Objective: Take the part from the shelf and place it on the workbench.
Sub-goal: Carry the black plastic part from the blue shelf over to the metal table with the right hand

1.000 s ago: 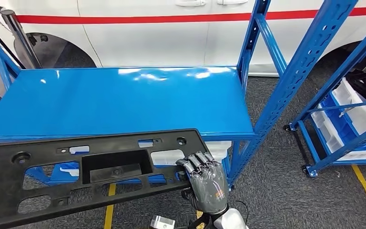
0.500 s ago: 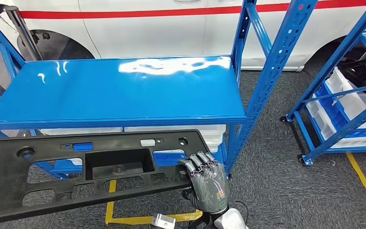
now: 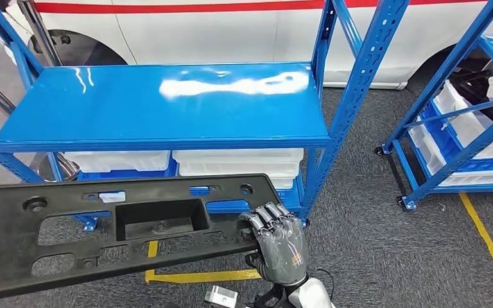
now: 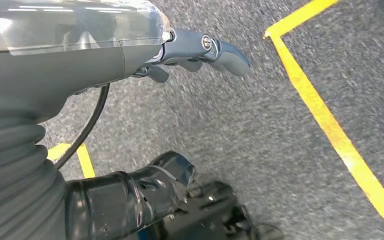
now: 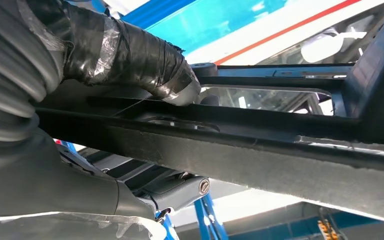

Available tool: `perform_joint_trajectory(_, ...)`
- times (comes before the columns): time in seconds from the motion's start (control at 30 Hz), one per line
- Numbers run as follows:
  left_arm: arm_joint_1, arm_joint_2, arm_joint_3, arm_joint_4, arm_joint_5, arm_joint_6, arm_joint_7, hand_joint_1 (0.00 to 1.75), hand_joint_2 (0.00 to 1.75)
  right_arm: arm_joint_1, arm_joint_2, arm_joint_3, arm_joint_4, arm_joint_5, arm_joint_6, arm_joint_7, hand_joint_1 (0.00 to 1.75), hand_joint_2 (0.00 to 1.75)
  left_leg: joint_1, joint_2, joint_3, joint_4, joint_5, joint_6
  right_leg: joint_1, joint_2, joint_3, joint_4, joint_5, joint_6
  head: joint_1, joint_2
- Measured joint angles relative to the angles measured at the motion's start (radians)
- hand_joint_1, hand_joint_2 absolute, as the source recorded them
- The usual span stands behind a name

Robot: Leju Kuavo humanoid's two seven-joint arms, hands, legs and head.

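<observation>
A long black plastic part (image 3: 13,244) with several cutouts lies level in front of me, low in the head view. My right hand (image 3: 279,247) grips its right end, fingers curled over the top edge. In the right wrist view the thumb (image 5: 140,65) presses on the part (image 5: 240,155) from beneath and the fingers wrap over it. The part's left end runs off the picture. My left hand (image 4: 80,65) hangs over grey carpet with its fingers apart and nothing in it. Beyond the part stands the blue shelf (image 3: 167,102), its top bare.
White bins (image 3: 237,160) sit on the shelf's lower level. A blue upright (image 3: 353,96) rises at its right corner. A second blue rack (image 3: 462,128) with white bins stands to the right. A white vehicle (image 3: 199,25) is behind. Yellow tape (image 3: 481,231) marks the carpet.
The whole picture has shifted: the shelf now sits farther off and higher, so the camera has moved back. The black part stays in my right hand's grip.
</observation>
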Motion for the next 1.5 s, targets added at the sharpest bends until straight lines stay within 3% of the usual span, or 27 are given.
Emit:
perform_joint_trajectory(0.07,-0.001,0.000,0.000,0.000,-0.001,0.000,0.000,0.00,1.75,0.002,0.000,-0.007,-0.001,-0.002,0.000,-0.007,1.75,1.75,0.005,0.004,-0.016,-0.008,0.024,0.012,-0.002,0.003,-0.023,0.060,-0.069,0.010,0.000,0.000)
perform_joint_trajectory(0.13,-0.001,-0.001,0.000,0.000,-0.002,0.000,-0.001,0.00,1.75,0.006,0.000,-0.013,-0.002,-0.002,0.000,-0.012,1.75,1.75,0.003,0.005,-0.042,-0.004,0.042,0.017,-0.007,0.003,-0.055,0.180,-0.159,0.019,0.000,0.000)
perform_joint_trajectory(0.17,-0.001,-0.001,0.000,0.000,-0.002,0.000,-0.001,0.00,1.75,0.008,0.000,-0.014,-0.002,-0.004,0.000,-0.013,1.75,1.75,0.003,0.005,-0.056,0.000,0.050,0.016,-0.010,0.003,-0.063,0.230,-0.178,0.023,0.000,0.000)
perform_joint_trajectory(0.2,0.000,-0.001,0.000,0.000,-0.002,0.000,-0.001,0.00,1.75,0.010,0.000,-0.015,-0.002,-0.007,0.000,-0.014,1.75,1.75,0.003,0.006,-0.071,0.004,0.058,0.014,-0.014,0.003,-0.057,0.256,-0.177,0.027,0.001,0.000)
perform_joint_trajectory(0.23,0.000,-0.001,0.000,0.000,-0.002,0.000,-0.001,0.00,1.75,0.011,0.000,-0.016,-0.001,-0.012,0.000,-0.015,1.75,1.75,0.004,0.006,-0.085,0.010,0.064,0.011,-0.017,0.003,-0.033,0.243,-0.157,0.029,0.001,0.000)
perform_joint_trajectory(0.3,0.000,-0.001,0.000,0.000,-0.002,0.000,-0.001,0.00,1.75,0.010,0.000,-0.017,-0.001,-0.022,0.000,-0.013,1.75,1.75,0.005,0.005,-0.109,0.025,0.072,0.004,-0.023,0.003,0.055,0.128,-0.116,0.031,0.001,0.000)
perform_joint_trajectory(0.37,0.000,-0.002,0.000,0.000,-0.002,0.000,-0.002,0.00,1.75,0.009,0.000,-0.018,-0.001,-0.028,0.000,-0.008,1.75,1.75,0.004,0.005,-0.123,0.037,0.078,-0.006,-0.020,0.004,0.124,0.019,-0.115,0.027,0.000,0.000)
perform_joint_trajectory(0.4,0.000,-0.002,0.000,0.000,-0.002,-0.001,-0.002,0.00,1.75,0.008,0.000,-0.019,-0.001,-0.030,0.000,-0.006,1.75,1.75,0.004,0.004,-0.128,0.040,0.083,-0.012,-0.017,0.004,0.136,-0.005,-0.121,0.023,0.000,0.000)
perform_joint_trajectory(0.5,0.000,-0.002,0.000,0.000,-0.001,-0.002,-0.005,0.00,1.75,0.008,0.000,-0.020,0.001,-0.035,0.000,-0.005,1.75,1.75,0.007,0.003,-0.138,0.047,0.084,-0.032,-0.014,0.003,0.126,-0.016,-0.106,0.000,0.000,0.000)
perform_joint_trajectory(0.57,0.001,-0.002,0.000,0.000,0.000,-0.002,-0.006,0.00,1.75,0.008,0.000,-0.020,0.001,-0.037,0.000,-0.005,1.75,1.75,0.010,0.000,-0.165,0.108,0.027,-0.040,-0.017,0.000,0.112,-0.021,-0.091,-0.018,0.000,0.000)
perform_joint_trajectory(0.63,0.001,-0.002,0.000,0.000,0.001,-0.002,-0.008,0.00,1.75,0.008,0.000,-0.020,0.003,-0.044,0.000,-0.004,1.75,1.75,0.012,0.000,-0.207,0.230,-0.053,-0.046,-0.013,-0.002,0.094,-0.020,-0.079,-0.026,-0.001,0.000)
perform_joint_trajectory(0.67,0.002,-0.002,0.000,0.000,0.002,-0.002,-0.008,0.00,1.75,0.008,0.000,-0.020,0.005,-0.050,0.000,-0.003,1.75,1.75,0.012,0.000,-0.222,0.284,-0.074,-0.048,-0.011,-0.002,0.086,-0.020,-0.073,-0.026,-0.001,0.000)
perform_joint_trajectory(0.7,0.002,-0.002,0.000,0.000,0.002,-0.003,-0.009,0.00,1.75,0.008,0.000,-0.020,0.007,-0.060,0.000,-0.003,1.75,1.75,0.012,0.000,-0.223,0.310,-0.076,-0.048,-0.010,-0.002,0.078,-0.018,-0.068,-0.025,-0.001,0.000)
perform_joint_trajectory(0.73,0.003,-0.002,0.000,0.000,0.003,-0.003,-0.010,0.00,1.75,0.008,-0.001,-0.020,0.008,-0.070,0.000,-0.003,1.75,1.75,0.012,0.000,-0.205,0.301,-0.062,-0.047,-0.009,-0.001,0.070,-0.017,-0.063,-0.024,-0.001,0.000)
perform_joint_trajectory(0.83,0.002,-0.002,0.000,0.000,0.004,-0.004,-0.015,0.00,1.75,0.008,-0.002,-0.020,0.009,-0.098,0.001,-0.003,1.75,1.75,0.010,-0.001,-0.077,0.107,0.000,-0.039,-0.007,0.000,0.058,-0.012,-0.054,-0.017,-0.001,0.000)
perform_joint_trajectory(0.9,0.001,-0.002,0.000,0.000,0.003,-0.002,-0.017,0.00,1.75,0.007,-0.004,-0.020,0.009,-0.110,0.002,-0.003,1.75,1.75,0.005,-0.003,-0.033,0.030,0.005,-0.030,-0.006,-0.001,0.054,-0.010,-0.048,-0.008,-0.001,0.000)
perform_joint_trajectory(0.97,0.003,-0.002,0.000,0.000,0.002,-0.001,-0.018,0.00,1.75,0.006,-0.007,-0.020,0.009,-0.119,0.003,-0.003,1.75,1.75,0.003,-0.003,-0.034,0.024,0.010,-0.021,-0.005,0.001,0.052,-0.011,-0.040,0.004,-0.001,0.000)
perform_joint_trajectory(1.03,0.003,-0.004,0.000,0.000,0.001,0.001,-0.017,0.00,1.75,0.006,-0.010,-0.020,0.009,-0.125,0.003,-0.003,1.75,1.75,0.007,0.002,-0.036,0.015,0.020,-0.006,-0.005,0.003,0.043,0.006,-0.053,0.014,0.000,0.000)
perform_joint_trajectory(1.1,0.001,-0.005,0.000,0.000,0.001,0.002,-0.016,0.00,1.75,0.005,-0.015,-0.020,0.009,-0.128,0.003,-0.004,1.75,1.75,0.009,0.008,-0.041,0.009,0.029,0.007,-0.006,0.005,0.005,0.090,-0.108,0.022,0.001,0.000)
perform_joint_trajectory(1.17,0.002,-0.005,0.000,0.000,0.001,0.002,-0.016,0.00,1.75,0.006,-0.019,-0.020,0.009,-0.129,0.003,-0.005,1.75,1.75,0.007,0.013,-0.049,0.012,0.031,0.012,-0.007,0.005,-0.052,0.217,-0.166,0.027,0.001,0.000)
perform_joint_trajectory(1.2,0.003,-0.005,0.000,0.000,0.001,0.002,-0.015,0.00,1.75,0.007,-0.021,-0.020,0.010,-0.129,0.003,-0.005,1.75,1.75,0.006,0.017,-0.053,0.014,0.032,0.013,-0.008,0.004,-0.067,0.255,-0.174,0.028,0.001,0.000)
perform_joint_trajectory(1.23,0.003,-0.005,0.000,0.000,0.001,0.002,-0.014,0.00,1.75,0.007,-0.024,-0.020,0.011,-0.129,0.003,-0.005,1.75,1.75,0.005,0.020,-0.055,0.017,0.032,0.013,-0.008,0.004,-0.065,0.257,-0.163,0.027,0.001,0.000)
perform_joint_trajectory(1.3,0.003,-0.006,0.000,0.000,0.001,0.002,-0.014,0.00,1.75,0.007,-0.028,-0.020,0.012,-0.130,0.003,-0.005,1.75,1.75,0.004,0.026,-0.056,0.022,0.030,0.011,-0.007,-0.002,-0.008,0.155,-0.100,0.021,0.001,0.000)
perform_joint_trajectory(1.37,0.002,-0.007,0.000,0.000,0.001,0.002,-0.014,0.00,1.75,0.005,-0.029,-0.020,0.012,-0.130,0.003,-0.005,1.75,1.75,0.000,0.032,-0.058,0.027,0.027,0.007,0.001,-0.025,0.052,0.036,-0.060,0.010,0.001,0.000)
perform_joint_trajectory(1.43,0.001,-0.008,0.000,0.000,0.001,0.002,-0.014,0.00,1.75,0.004,-0.030,-0.020,0.012,-0.130,0.003,-0.005,1.75,1.75,-0.004,0.039,-0.064,0.029,0.027,0.000,0.009,-0.036,0.067,-0.007,-0.061,0.000,0.001,0.000)
perform_joint_trajectory(1.5,0.001,-0.008,0.000,0.000,0.000,0.003,-0.013,0.00,1.75,0.004,-0.031,-0.020,0.012,-0.131,0.003,-0.005,1.75,1.75,-0.005,0.048,-0.067,0.029,0.025,-0.008,0.007,-0.025,0.063,-0.015,-0.057,-0.007,0.000,0.000)
